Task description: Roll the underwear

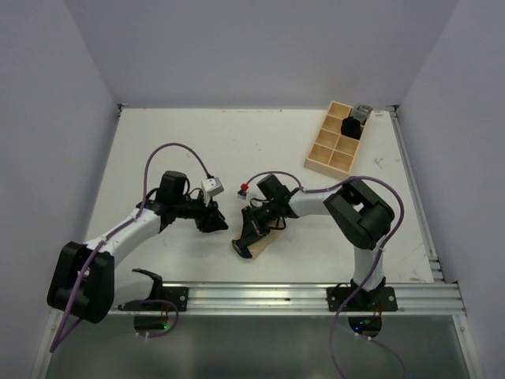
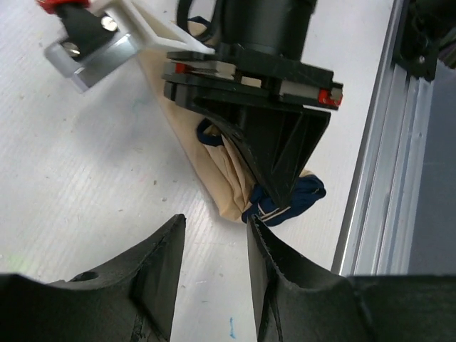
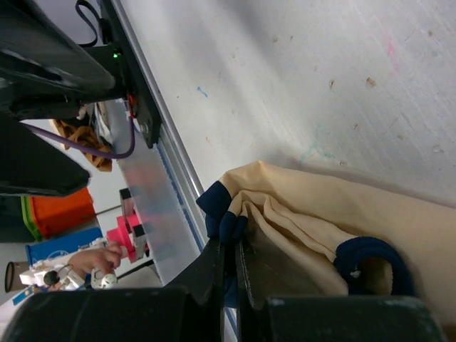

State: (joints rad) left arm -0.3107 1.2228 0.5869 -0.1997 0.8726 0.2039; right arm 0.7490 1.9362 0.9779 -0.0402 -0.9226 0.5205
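Near the front edge of the table [image 1: 237, 142], the right gripper [image 3: 229, 246] pinches the underwear [image 3: 306, 214] tight. The left gripper [image 2: 215, 231] is half open and holds nothing, just beside it.

Arms: left arm [image 1: 118, 230] and right arm [image 1: 359, 213], white links with chunky black joints.
Cables: a purple cable [image 1: 175, 145] loops off each arm.
Left gripper [image 2: 214, 239]: black fingers with ridged inner edges.
Right gripper [image 2: 274, 204]: black and wedge-shaped, with red tabs on its rail.
Wrist camera [image 1: 211, 188]: a grey-white box.
Bases: black, with a green light [image 1: 164, 325].
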